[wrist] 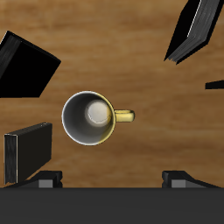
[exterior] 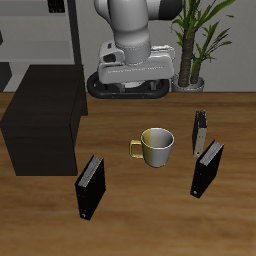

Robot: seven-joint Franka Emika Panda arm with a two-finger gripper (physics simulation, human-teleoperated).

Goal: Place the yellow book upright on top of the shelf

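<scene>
— The black book [exterior: 90,187] nearest the table's front edge: is that the one you're after?

— No. I want the yellow book [exterior: 200,130], the thin, smaller one standing farther back, past the mug [exterior: 157,147] from the shelf [exterior: 45,125]. Its cover looks so dull here that I can barely make out the colour.

— And your gripper [wrist: 115,179]?

— Spread wide and holding nothing. It hangs high behind the mug, not above the book.

— So what worries you?

— Mostly grabbing the wrong one. A second black book [exterior: 207,168] stands just beside mine, towards the front. If I come in carelessly, I judge a finger could clip that one or topple the thin book before I close on it.

— And after that?

— The shelf is well apart, across the table, and the mug sits between. A low carry could hit the mug. A thin book set on its narrow edge may tip if I release it while it is tilted
</scene>
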